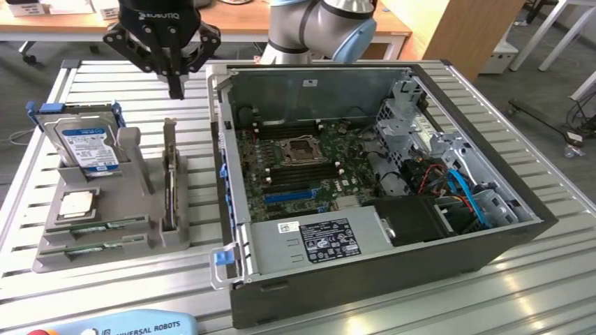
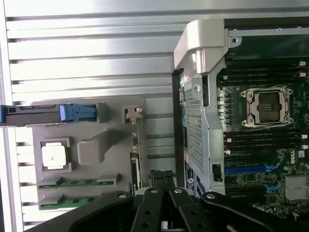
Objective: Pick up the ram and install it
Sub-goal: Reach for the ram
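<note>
Green ram (image 1: 105, 225) sits, seemingly edge-up, in slots along the grey holder's (image 1: 61, 261) near edge, untouched. Farther back, the gripper (image 1: 174, 92) hovers empty above the holder's right edge, its fingers pinched together. A clean pick needs them spread and squared across the stick's thin faces, mid-length.

Open room above ram (image 1: 105, 225) — upright card (image 1: 169, 183) just beside.

The black gripper (image 1: 175, 89) hangs at the exterior view's upper left, pointing straight down. Its fingers (image 2: 158, 181) are drawn together so that the tips meet. Behind it, the grey-and-blue arm (image 1: 322, 21) bends at a thick joint further toward the exterior view's right.
</note>
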Action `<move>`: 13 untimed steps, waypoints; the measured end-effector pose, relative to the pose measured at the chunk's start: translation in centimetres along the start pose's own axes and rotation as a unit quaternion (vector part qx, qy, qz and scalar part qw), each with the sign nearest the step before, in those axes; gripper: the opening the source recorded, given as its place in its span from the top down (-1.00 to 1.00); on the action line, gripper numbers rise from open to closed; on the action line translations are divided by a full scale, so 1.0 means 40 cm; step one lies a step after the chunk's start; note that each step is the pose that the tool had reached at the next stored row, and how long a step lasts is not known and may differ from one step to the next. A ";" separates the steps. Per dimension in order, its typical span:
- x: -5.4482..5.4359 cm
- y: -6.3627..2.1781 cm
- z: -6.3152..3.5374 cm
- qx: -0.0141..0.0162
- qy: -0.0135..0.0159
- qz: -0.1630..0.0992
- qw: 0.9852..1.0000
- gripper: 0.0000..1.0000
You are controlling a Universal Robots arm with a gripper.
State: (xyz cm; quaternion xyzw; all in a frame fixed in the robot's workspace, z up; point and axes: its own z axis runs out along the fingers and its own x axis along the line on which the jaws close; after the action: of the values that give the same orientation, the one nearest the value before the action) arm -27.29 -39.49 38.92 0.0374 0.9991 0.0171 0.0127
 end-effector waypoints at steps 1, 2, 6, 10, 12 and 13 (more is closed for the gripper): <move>0.007 0.000 0.000 0.000 0.000 0.000 1.000 0.80; 0.014 0.000 0.000 0.000 0.000 0.000 1.000 0.80; 0.043 -0.001 0.000 0.000 0.000 0.000 1.000 0.80; 0.071 -0.002 0.000 0.000 0.000 0.000 1.000 0.80; 0.086 -0.002 0.000 0.000 0.000 0.000 1.000 0.80; 0.093 -0.003 0.000 0.000 0.000 0.000 1.000 0.80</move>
State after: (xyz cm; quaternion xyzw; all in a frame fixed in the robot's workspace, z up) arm -31.02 -39.31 38.84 0.0373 0.9991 0.0171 0.0127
